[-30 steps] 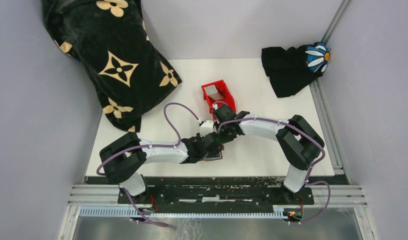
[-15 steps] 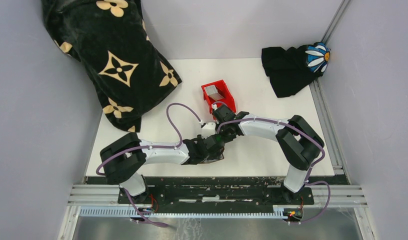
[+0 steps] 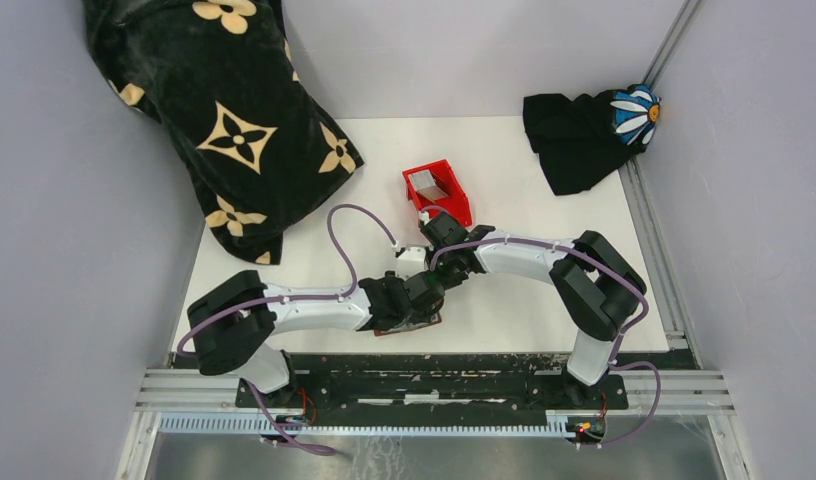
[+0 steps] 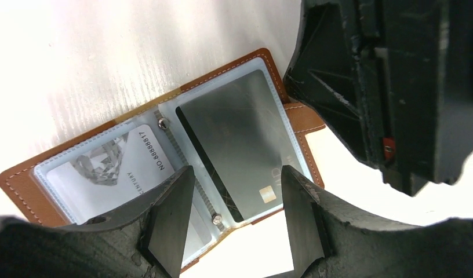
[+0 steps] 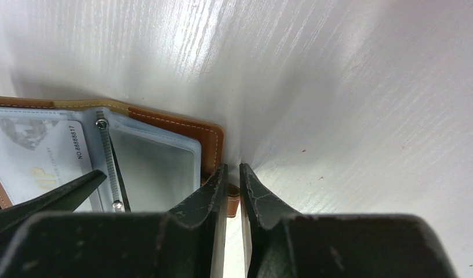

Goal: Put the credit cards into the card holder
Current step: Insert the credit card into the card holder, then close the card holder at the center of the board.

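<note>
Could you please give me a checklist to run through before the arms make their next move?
1. Card holder lies open on the table: ok.
2. Right gripper jaws pinch its snap tab: ok.
3. Left gripper jaws open and empty above the holder: ok.
4. Dark grey card tucked into the holder: ok.
5. Pale card fully tucked in: cannot tell, a left finger hides one end.
6. All cards out of the red bin: not ok, a grey card lies in it.

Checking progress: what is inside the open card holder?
A pale numbered card in one clear sleeve, a silvery chip card in the other. The left gripper hides their near edges; anything beneath is covered.
</note>
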Robot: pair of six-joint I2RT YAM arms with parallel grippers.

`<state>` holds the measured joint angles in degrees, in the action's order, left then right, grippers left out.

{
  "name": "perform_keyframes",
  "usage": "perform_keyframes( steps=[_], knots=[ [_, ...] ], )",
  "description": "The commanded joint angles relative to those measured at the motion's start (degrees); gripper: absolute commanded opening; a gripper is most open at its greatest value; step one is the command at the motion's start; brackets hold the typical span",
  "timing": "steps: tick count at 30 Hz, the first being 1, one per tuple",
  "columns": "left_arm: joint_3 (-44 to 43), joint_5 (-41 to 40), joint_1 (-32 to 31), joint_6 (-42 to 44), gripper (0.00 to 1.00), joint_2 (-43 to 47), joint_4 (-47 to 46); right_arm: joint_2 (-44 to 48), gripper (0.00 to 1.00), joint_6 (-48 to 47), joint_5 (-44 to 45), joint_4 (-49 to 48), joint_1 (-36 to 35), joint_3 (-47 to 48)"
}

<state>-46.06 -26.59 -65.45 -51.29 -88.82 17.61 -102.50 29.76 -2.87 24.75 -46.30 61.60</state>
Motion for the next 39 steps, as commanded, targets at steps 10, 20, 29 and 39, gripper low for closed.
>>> perform_keyframes(
  steps=[10, 20, 29, 39],
  knots=[
    [3.09, -15.93, -0.02, -5.04, 0.71, 15.19, 4.63, -0.71, 0.18, 0.15, -0.05, -1.11, -0.37, 1.69],
    [15.56, -20.08, 0.3, -13.71, 0.82, 29.28, 2.06, -0.25, 0.29, -1.94, 4.64, 0.8, -0.37, 3.45],
    [18.84, -17.89, 0.32, -16.51, 0.83, 30.33, 1.72, 0.45, 0.34, -4.11, 8.4, 2.05, -0.38, 5.44],
    [26.61, -13.68, 0.32, -21.56, 0.8, 34.26, -2.79, 4.1, 0.33, -4.45, 8.76, 2.84, -0.37, 3.64]
  ],
)
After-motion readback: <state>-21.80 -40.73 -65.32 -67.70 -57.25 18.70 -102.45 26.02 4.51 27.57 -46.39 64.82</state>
